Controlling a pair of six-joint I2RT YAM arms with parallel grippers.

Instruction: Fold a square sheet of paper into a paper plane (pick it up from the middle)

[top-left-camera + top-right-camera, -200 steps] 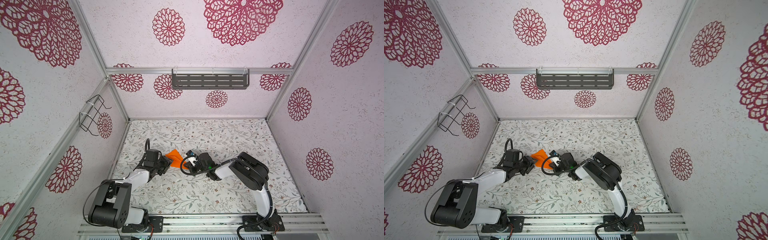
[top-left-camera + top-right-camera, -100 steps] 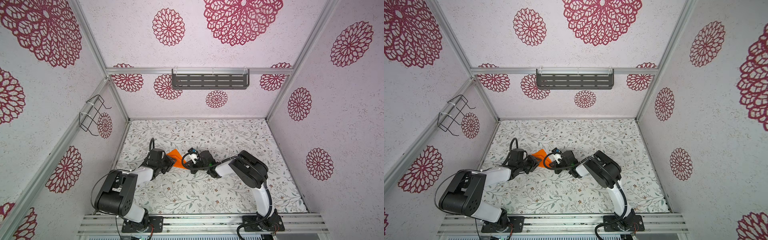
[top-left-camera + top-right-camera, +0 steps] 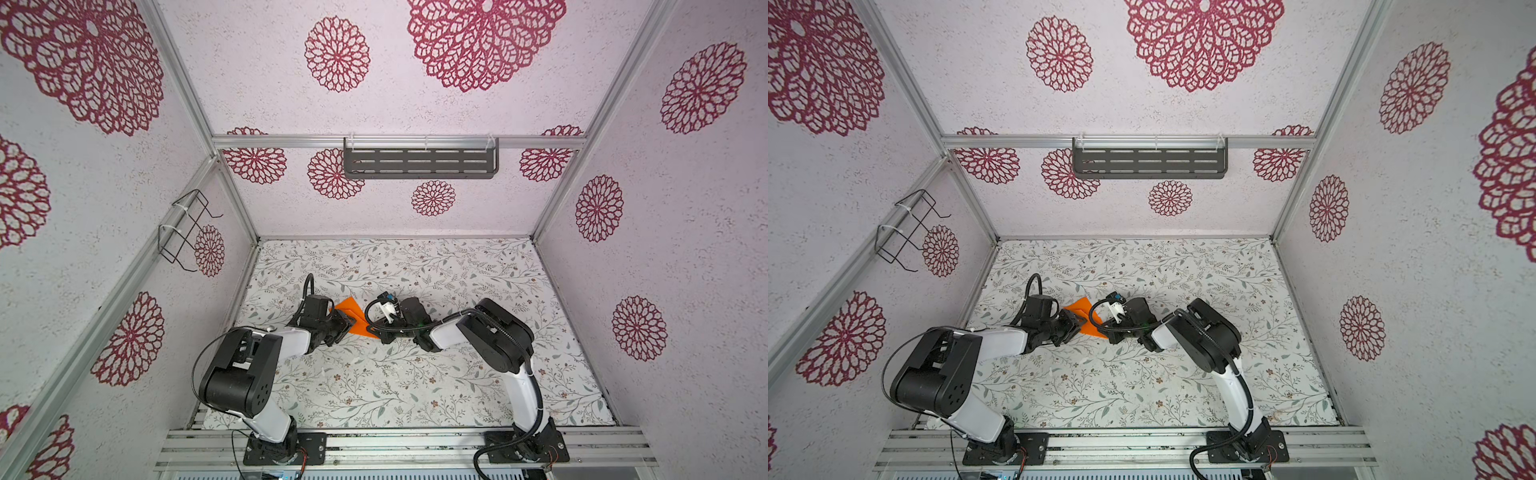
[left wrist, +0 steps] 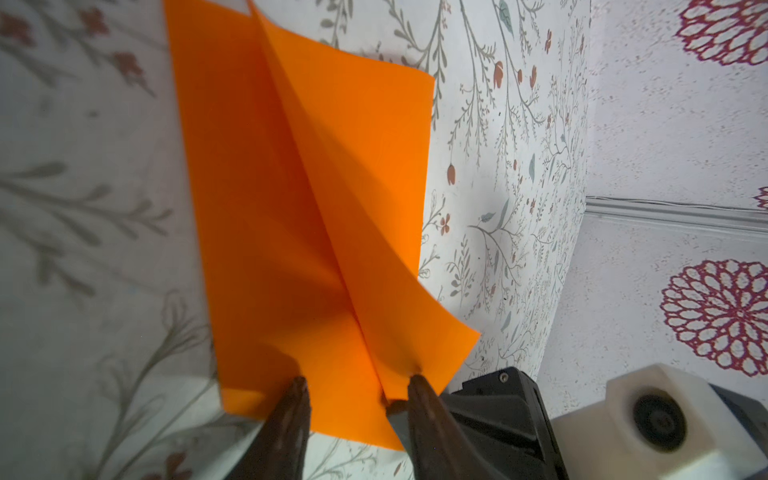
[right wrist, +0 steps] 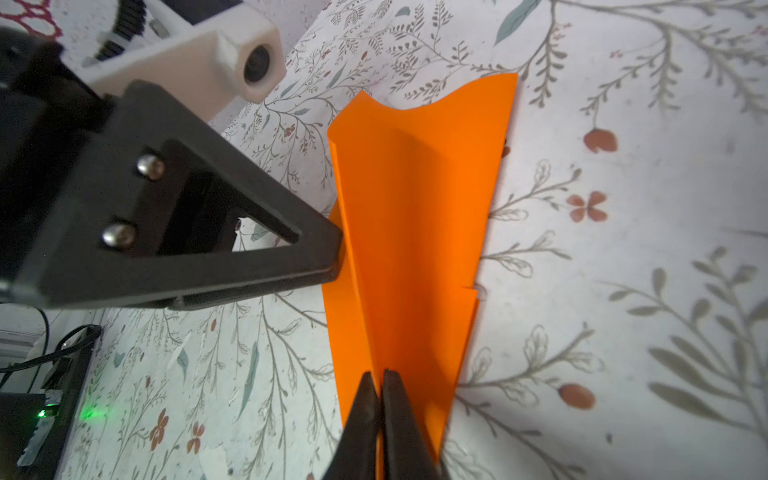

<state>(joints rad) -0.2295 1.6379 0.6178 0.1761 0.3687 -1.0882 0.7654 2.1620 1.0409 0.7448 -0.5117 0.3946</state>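
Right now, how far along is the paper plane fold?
Done: the orange paper carries a long centre crease with layered flaps, tapering toward one end. In hand: the right gripper is shut on that narrow end; the left gripper is open, fingertips apart at the paper's edge. Remaining: the flaps gape loosely, so the wings probably need pressing into a crisp dart.

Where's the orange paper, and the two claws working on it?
orange paper (image 3: 347, 309): in a top view, its visible middle.
left gripper (image 4: 356, 380): left wrist view, between its fingertips.
right gripper (image 5: 379, 375): right wrist view, between its fingertips.
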